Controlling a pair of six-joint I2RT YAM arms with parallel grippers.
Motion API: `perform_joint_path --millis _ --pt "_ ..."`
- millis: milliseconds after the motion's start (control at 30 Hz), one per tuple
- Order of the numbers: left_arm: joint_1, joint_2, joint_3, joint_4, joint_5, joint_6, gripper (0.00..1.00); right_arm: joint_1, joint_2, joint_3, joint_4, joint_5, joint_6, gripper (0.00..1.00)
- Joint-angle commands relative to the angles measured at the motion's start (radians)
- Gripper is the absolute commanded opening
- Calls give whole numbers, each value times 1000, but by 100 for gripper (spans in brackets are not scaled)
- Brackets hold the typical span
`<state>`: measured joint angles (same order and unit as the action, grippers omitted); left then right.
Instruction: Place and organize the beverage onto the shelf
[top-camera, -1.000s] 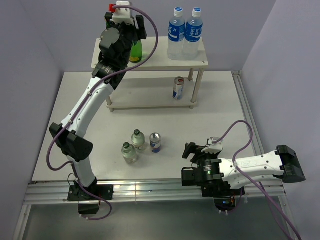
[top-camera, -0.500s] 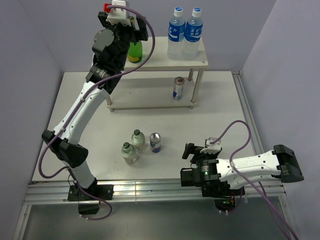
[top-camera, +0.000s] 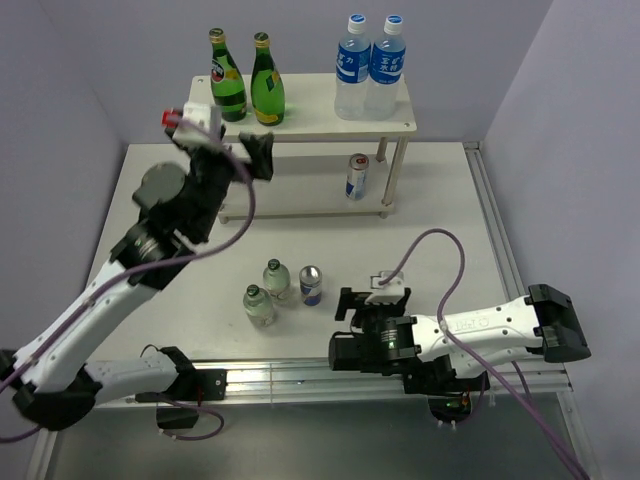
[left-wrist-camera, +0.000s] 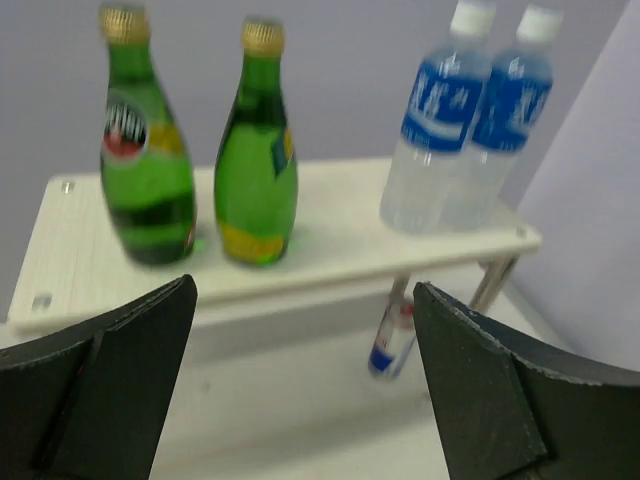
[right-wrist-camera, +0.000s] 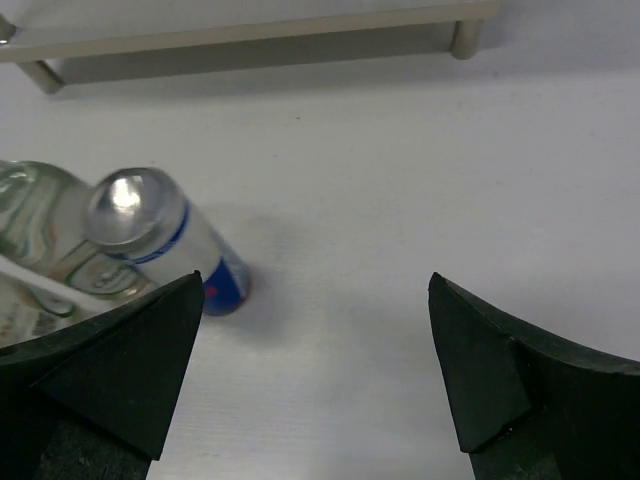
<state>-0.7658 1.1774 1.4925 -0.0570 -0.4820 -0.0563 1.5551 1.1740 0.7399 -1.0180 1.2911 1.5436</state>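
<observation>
Two smooth dark-green glass bottles, one (left-wrist-camera: 147, 170) beside the other (left-wrist-camera: 256, 165), stand upright on the top board of the pale wood shelf (top-camera: 310, 127). A slim shiny can (top-camera: 357, 177) stands on the lower board. The second can (right-wrist-camera: 160, 230) and two squat clear bottles (top-camera: 277, 280) (top-camera: 260, 305) stand close together on the white table (top-camera: 440, 220). The left gripper (left-wrist-camera: 303, 290) and the right gripper (right-wrist-camera: 316, 285) both have their dark wedge-shaped fingers apart and hold nothing.

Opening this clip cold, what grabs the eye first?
Two dark-green glass bottles stand at the left of the top board of the shelf, two tall water bottles at its right. One slim can stands on the lower tier; a second can and two squat clear bottles cluster on the table. The left gripper and the right gripper are open.
</observation>
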Motion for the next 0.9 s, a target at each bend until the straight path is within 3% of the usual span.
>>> perform_joint_path --millis 0,33,100,133,367,500,867 --pt "-26 -166 -219 -24 -55 -131 95 25 3 58 377 2 -404 100" --pt "-29 -198 -269 -33 -56 -167 95 25 -28 27 668 -66 -648 100" --pt "-33 -274 -415 -66 -49 -203 95 16 -66 -85 1013 -227 -846 100" --pt "-35 -312 -440 -81 -47 -214 95 2 -63 -105 1060 -263 -840 100" --pt "-110 -401 -523 -130 -133 -246 96 -121 162 -54 1205 -398 -898 100" --pt "-125 -398 -528 -133 -152 -243 96 -191 298 -10 1259 -415 -909 100" --pt "-213 -423 -543 -135 -243 -223 96 -309 457 46 1299 -365 -902 100"
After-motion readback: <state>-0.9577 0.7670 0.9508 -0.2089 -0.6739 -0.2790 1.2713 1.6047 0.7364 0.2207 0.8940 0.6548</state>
